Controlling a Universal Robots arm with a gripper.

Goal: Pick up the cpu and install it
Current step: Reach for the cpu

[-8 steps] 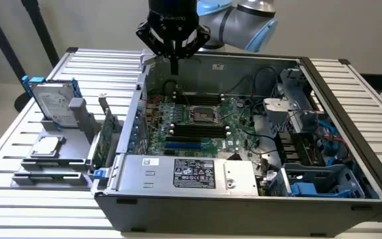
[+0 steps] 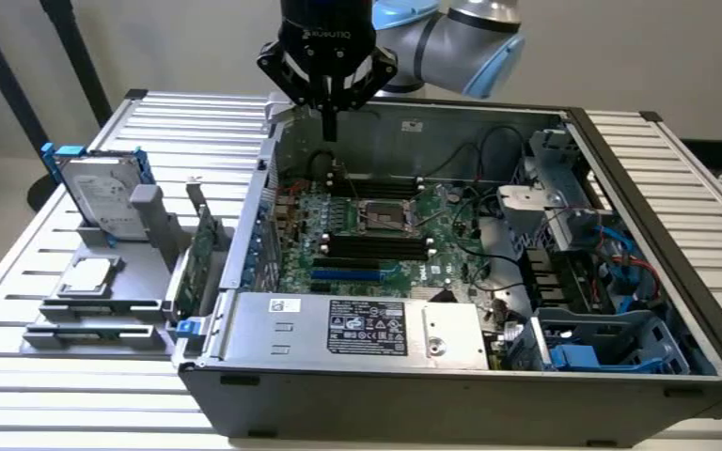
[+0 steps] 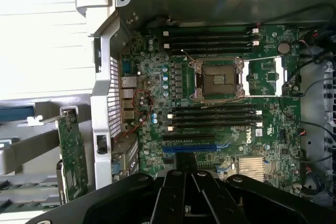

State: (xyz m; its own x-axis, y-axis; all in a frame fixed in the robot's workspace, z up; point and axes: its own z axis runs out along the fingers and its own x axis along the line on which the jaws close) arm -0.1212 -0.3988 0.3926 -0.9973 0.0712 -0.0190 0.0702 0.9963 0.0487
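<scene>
An open grey computer case [image 2: 462,404] lies on its side on a white slatted table [image 2: 72,413]. Nearest inside it sits a silver power supply [image 2: 361,324] with a white and black label, its print too small to read. At the exterior view's right, also inside the case, are blue plastic drive cages [image 2: 593,357] and loose cables.

At the exterior view's left, outside the case, a grey holder [image 2: 91,315] carries three parts. The cpu [image 2: 86,275], a small silver square, lies flat in a recess on it, well apart from the gripper. Behind it a hard drive [image 2: 101,193] with blue rails stands upright. A green card [image 2: 204,254] stands on edge just beside the case wall.

Further in, the green motherboard [image 2: 443,263] fills the case floor and bears the name "DELL" in white. Its socket [image 2: 383,218] lies bare inside a metal frame, with long black memory slots [image 2: 368,249] on both sides.

The black gripper [image 2: 330,127], marked "ROBOTIQ", hangs above the motherboard, fingers pressed together and pinching nothing.
</scene>
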